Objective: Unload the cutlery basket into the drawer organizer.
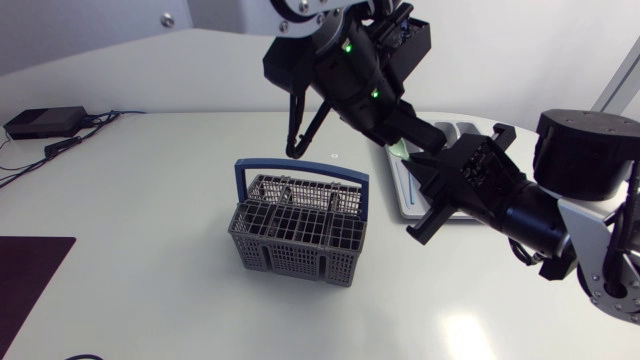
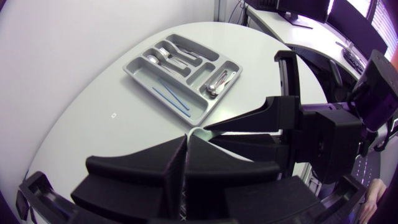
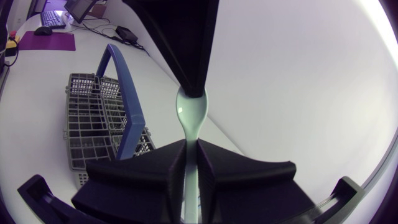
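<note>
A pale green spoon (image 1: 400,150) hangs in the air between both grippers, above the table and to the right of the basket. My left gripper (image 1: 412,138) is shut on its bowl end; in the right wrist view its black fingers (image 3: 186,43) pinch the top of the spoon (image 3: 191,115). My right gripper (image 3: 191,155) is shut on the handle. The left wrist view shows the spoon (image 2: 198,132) between my left gripper (image 2: 186,142) and my right gripper (image 2: 214,132). The grey cutlery basket (image 1: 300,235) with a blue handle stands mid-table. The grey drawer organizer (image 2: 134,68) lies beyond, holding forks, spoons and blue sticks.
In the head view the organizer (image 1: 405,200) is mostly hidden under both arms. A black box (image 1: 45,122) with cables sits at the far left of the table. A dark purple mat (image 1: 25,270) lies at the near left edge.
</note>
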Controlling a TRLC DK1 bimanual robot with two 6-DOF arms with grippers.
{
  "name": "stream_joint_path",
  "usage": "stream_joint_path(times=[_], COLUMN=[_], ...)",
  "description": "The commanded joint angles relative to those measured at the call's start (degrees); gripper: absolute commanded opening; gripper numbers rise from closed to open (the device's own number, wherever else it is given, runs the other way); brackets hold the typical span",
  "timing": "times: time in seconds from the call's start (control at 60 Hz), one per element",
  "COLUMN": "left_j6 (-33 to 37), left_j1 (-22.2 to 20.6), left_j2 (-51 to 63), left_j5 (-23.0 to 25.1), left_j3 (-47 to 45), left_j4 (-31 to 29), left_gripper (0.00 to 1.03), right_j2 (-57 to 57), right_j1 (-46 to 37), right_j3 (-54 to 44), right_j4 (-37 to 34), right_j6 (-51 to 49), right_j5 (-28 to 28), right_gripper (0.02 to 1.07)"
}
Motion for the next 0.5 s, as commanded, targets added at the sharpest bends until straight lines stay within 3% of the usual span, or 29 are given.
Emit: stream_joint_path(times=[0.0, 0.083, 0.133, 0.2, 0.317, 0.483], left_j6=[-1.93, -2.37, -2.72, -2.72, -2.63, -1.05], left_j1=[0.16, 0.43, 0.87, 1.48, 3.77, 7.90], left_j2=[1.38, 1.21, 0.95, 0.24, -1.52, -4.59], left_j5=[0.69, 0.69, 0.69, 0.69, 0.60, 0.60], left_j3=[2.76, 3.46, 3.90, 4.08, 4.08, 1.53], left_j4=[-0.10, -0.10, -0.10, 0.34, 0.78, 1.30], left_gripper=[0.34, 0.60, 0.82, 0.99, 0.99, 0.99], right_j2=[0.45, -0.17, -0.87, -1.31, -2.54, -0.43], right_j1=[-0.14, -1.02, -1.90, -3.39, -8.31, -21.06], right_j3=[0.76, 0.76, 0.68, 0.59, 0.85, 3.58], right_j4=[-0.28, -1.69, -2.48, -3.45, -6.87, -14.34], right_j6=[-0.61, -0.61, -0.61, -0.70, -2.19, -9.23], right_j5=[-0.35, -1.94, -3.34, -5.19, -11.17, -25.58], right_gripper=[0.07, 0.07, 0.07, 0.07, 0.07, 0.07])
